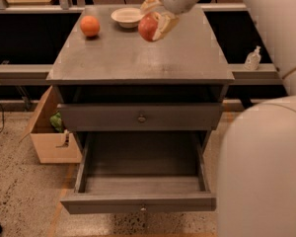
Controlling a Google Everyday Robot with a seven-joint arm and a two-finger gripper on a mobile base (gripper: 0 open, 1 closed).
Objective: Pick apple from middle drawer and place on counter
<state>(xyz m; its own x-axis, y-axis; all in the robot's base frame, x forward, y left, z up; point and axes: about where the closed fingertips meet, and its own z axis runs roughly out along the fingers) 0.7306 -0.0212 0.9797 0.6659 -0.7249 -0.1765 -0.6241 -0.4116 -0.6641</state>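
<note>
One red apple (148,27); jaws over counter (138,58)

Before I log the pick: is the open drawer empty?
Empty: the middle drawer shows its bare bottom panel; the gripper holds the apple over the counter.

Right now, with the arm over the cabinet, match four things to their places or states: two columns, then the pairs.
1 apple
2 orange
3 bowl
4 middle drawer

A pulled open
B at the counter's back left corner
C held in the gripper, above the counter's back
D on the counter's back edge, left of the gripper

Pairs: 1-C, 2-B, 3-D, 4-A
</note>
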